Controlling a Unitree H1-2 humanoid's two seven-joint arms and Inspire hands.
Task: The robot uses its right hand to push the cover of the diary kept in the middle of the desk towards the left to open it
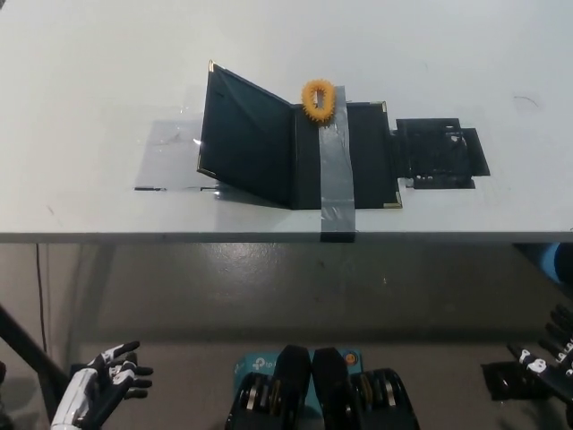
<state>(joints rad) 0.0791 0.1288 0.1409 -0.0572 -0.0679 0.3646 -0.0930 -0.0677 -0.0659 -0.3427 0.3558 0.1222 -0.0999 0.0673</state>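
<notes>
Single view, head-mounted camera, looking steeply down and forward from above the desk's (81,72) near edge. Desk top fills the upper half of frame; its front edge runs level across the middle. Floor below the edge fills the lower half. The diary (295,148) sits centre frame at moderate distance, whole and unclipped. Frame corners reach low enough to catch the left hand (98,390) and right hand (551,358).

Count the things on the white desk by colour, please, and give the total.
Black: 2, the diary with its cover standing half open, and a flat black piece to its right.
Grey: 1, the tape strip across the diary.
Orange: 1, the spiky ring at the diary's top edge.
Clear: 1, the plastic sheet left of the diary.
Total: 5.
</notes>
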